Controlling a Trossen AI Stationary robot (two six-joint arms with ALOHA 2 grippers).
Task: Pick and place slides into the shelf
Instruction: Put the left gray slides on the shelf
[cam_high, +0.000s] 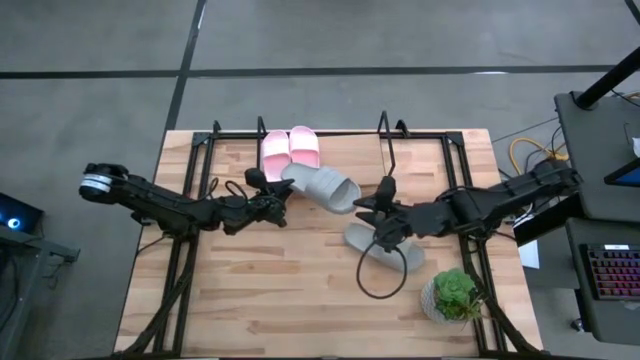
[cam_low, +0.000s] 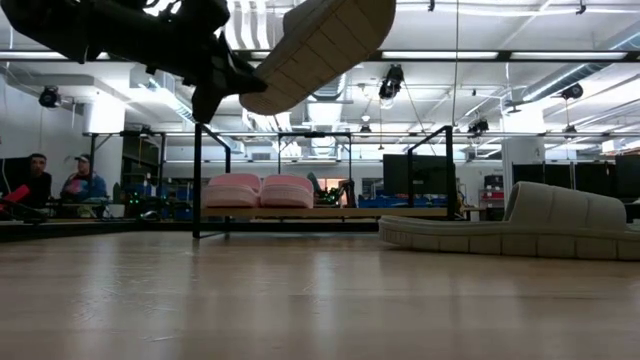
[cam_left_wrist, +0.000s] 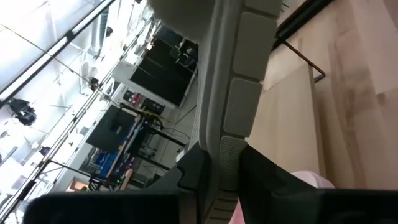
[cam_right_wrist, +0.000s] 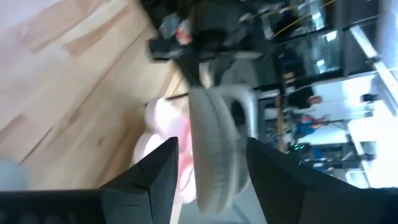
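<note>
— What does the left gripper (cam_high: 283, 195) have?

— It is clamped on the heel edge of a grey slide (cam_high: 325, 187), a thick, ribbed rubber sandal with a wide strap, lifted clear of the pale wooden table (cam_high: 280, 300).

— And the shelf (cam_high: 330, 140)?

— Just beyond that claw: thin black wire loops over a light board, two smooth pink slides (cam_high: 290, 150) side by side on it.

— The right gripper (cam_high: 375, 215)?

— Its fingers stand apart, holding nothing, above the second grey slide (cam_high: 385, 248), which lies flat. A leafy green potted plant (cam_high: 455, 293) sits to the right of that claw.
</note>
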